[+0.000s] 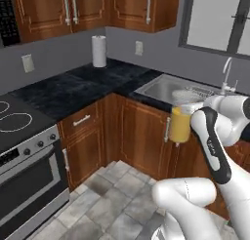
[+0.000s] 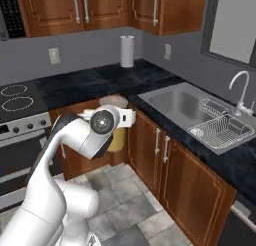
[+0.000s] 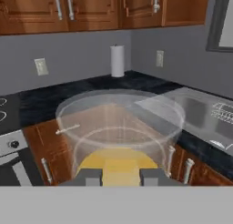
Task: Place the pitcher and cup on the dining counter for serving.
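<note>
Your tool (image 3: 120, 175) grips the pitcher (image 1: 180, 123), one finger at each side of its handle in the hand view. The pitcher hangs upright in mid-air, orange liquid low inside, above the tiled floor (image 1: 110, 195) and in front of the wooden cabinets (image 1: 141, 136) below the sink (image 2: 182, 104). Its long axis runs straight up and down, across the camera's line of sight. The contact itself looks firm, though the clear wall blurs it.
</note>
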### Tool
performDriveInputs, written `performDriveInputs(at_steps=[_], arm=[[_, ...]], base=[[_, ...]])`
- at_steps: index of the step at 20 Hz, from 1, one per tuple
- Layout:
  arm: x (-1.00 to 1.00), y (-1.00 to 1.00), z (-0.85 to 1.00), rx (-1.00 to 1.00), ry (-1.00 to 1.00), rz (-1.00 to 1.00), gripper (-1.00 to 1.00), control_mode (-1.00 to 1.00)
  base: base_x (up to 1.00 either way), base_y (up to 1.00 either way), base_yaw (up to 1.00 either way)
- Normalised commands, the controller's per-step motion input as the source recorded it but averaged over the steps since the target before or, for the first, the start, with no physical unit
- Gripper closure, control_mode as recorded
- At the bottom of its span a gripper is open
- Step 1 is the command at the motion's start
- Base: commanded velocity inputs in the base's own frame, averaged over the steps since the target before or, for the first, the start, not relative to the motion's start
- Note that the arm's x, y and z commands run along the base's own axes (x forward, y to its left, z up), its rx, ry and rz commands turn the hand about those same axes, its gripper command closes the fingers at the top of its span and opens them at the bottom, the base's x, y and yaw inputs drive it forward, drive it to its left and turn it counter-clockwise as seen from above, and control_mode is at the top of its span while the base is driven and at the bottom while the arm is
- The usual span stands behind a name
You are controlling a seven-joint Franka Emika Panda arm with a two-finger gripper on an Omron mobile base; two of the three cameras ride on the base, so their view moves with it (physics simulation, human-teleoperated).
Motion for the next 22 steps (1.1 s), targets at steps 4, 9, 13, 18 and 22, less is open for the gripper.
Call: performDriveInputs(at_steps=[4, 9, 13, 18, 22], arm=[[0.0, 0.0, 0.0, 0.0, 0.0, 0.0, 1.0, 1.0], [0.0, 0.0, 0.0, 0.0, 0.0, 0.0, 1.0, 1.0], [0.0, 0.0, 0.0, 0.0, 0.0, 0.0, 1.0, 1.0], [0.0, 0.0, 0.0, 0.0, 0.0, 0.0, 1.0, 1.0], [0.0, 0.0, 0.0, 0.0, 0.0, 0.0, 1.0, 1.0]], base=[[-0.25, 0.57, 0.98], [-0.23, 0.35, 1.0], [-0.15, 0.28, 1.0], [-0.03, 0.36, 0.98], [0.17, 0.43, 0.84]])
